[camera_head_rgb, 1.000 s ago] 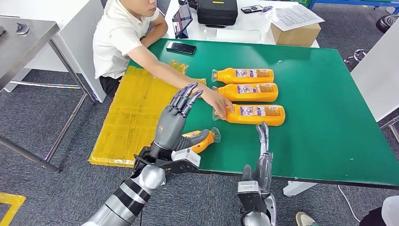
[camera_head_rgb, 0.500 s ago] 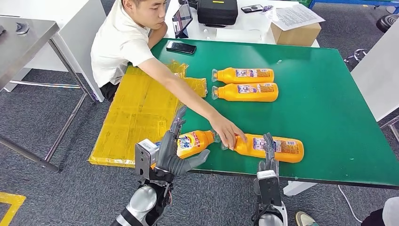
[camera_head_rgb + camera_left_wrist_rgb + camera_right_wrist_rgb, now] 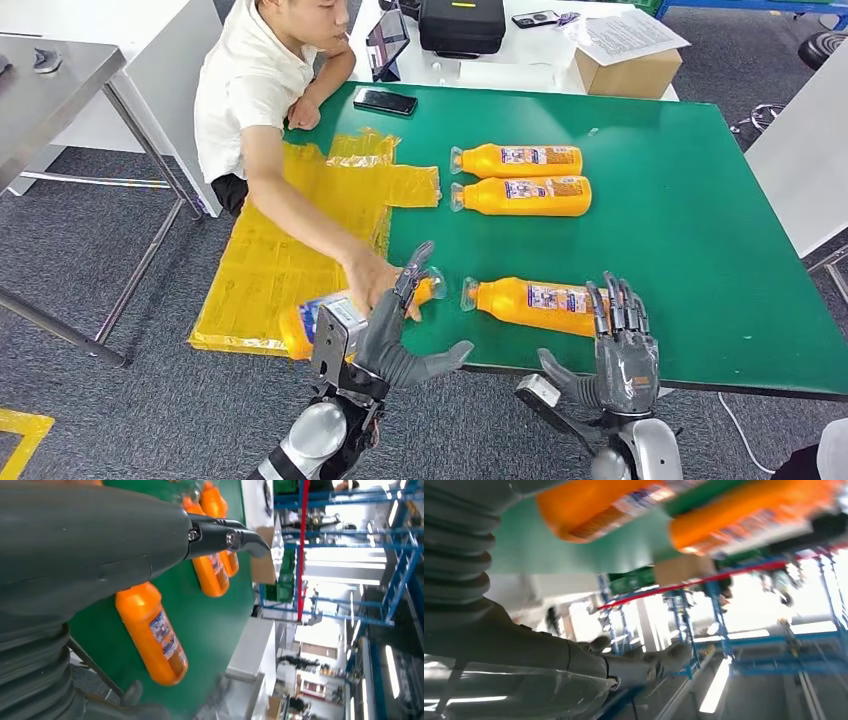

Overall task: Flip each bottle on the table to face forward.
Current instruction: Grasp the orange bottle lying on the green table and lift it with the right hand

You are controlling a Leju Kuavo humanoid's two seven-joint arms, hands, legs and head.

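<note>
— Green covers the table (image 3: pixel 700 200); what lies on it from the head view?

— Two bottles (image 3: pixel 520 160) side by side toward the far edge, labels up. A third bottle (image 3: pixel 535 300) lies near the front edge, just beyond the right hand (image 3: pixel 620 350), whose fingers stand apart, holding nothing. The left hand (image 3: pixel 395 335) is spread wide too, at the front-left corner, where a person's hand (image 3: pixel 375 285) rests on a fourth bottle (image 3: pixel 320 320) overhanging the edge.

— And the left wrist view?

— The front bottle (image 3: pixel 152 630) lies flat on the green, with the far pair beyond; the thumb is clear of it.

— Right wrist?

— Blurred; orange bottle bodies (image 3: pixel 594 505) above an open hand.

— Which step?

— Between bottles, I'd judge. Next calls for the person's hand to withdraw, then a grasp on the fourth bottle.
</note>
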